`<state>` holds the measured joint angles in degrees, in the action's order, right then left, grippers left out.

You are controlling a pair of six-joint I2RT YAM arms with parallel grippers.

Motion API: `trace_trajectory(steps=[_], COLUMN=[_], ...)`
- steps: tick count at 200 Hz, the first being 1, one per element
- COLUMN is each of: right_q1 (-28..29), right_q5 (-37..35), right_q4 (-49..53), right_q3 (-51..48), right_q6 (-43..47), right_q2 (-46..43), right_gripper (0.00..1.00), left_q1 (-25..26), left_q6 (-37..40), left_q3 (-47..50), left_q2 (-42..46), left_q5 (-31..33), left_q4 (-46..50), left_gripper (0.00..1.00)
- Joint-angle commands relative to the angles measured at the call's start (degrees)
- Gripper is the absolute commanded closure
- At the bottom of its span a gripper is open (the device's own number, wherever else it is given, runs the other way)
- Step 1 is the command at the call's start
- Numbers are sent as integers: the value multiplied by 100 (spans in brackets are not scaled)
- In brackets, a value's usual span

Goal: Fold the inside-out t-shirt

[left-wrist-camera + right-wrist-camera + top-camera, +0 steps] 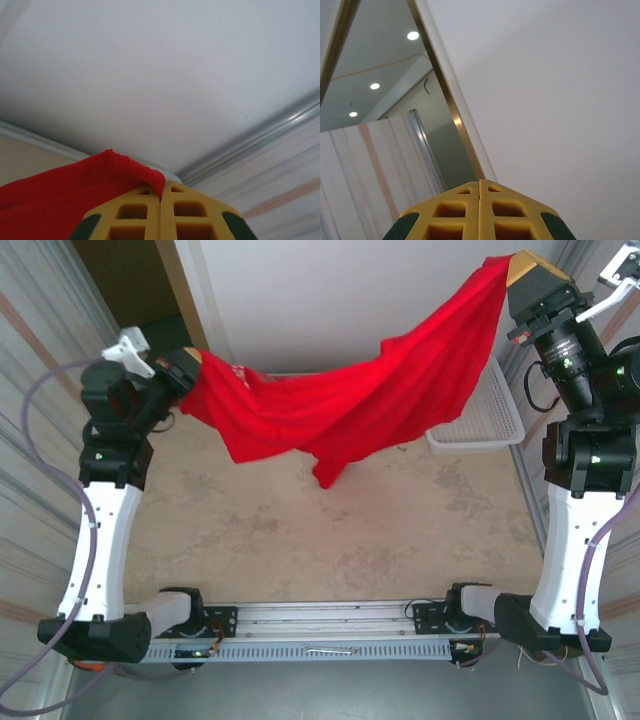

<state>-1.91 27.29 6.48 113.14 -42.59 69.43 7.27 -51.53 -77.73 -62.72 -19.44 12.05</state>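
Red cloth, the inside-out t-shirt point(370, 390), hangs stretched in the air between the two end effectors, clear of the worktop point(330, 530) below them. The left end effector point(192, 360) has its yellow fingers pressed together on one edge of the shirt. In the left wrist view a folded red hem point(125, 167) sits pinched right at the tips of the left end effector point(160, 200), with the rest of the cloth falling away to its left. The right end effector point(525, 268) is raised higher than the left one, and the shirt's other end runs up to its fingers and hangs from them. In its wrist view the right end effector point(480, 192) has its jaws closed flush against each other. Between the two, the shirt sags in a diagonal swag, its lowest fold dangling roughly midway. A white mesh basket point(485, 415) lies below the right end effector, partly behind the cloth.
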Motion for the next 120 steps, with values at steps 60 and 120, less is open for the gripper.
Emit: trace_trajectory(steps=[60, 120], right_q1=[563, 1093], right_q5=[39, -479], right_q4=[-113, 3261], right_q3=[-202, 4051], right_q6=[-63, 1032], right_q2=[1729, 5922], right_gripper=[100, 42], left_q1=[251, -656], left_q6=[-1435, -237], left_q3=[1911, 845], left_q2=[97, -2656], left_q5=[1198, 82], left_q4=[-428, -986], left_gripper=[89, 37])
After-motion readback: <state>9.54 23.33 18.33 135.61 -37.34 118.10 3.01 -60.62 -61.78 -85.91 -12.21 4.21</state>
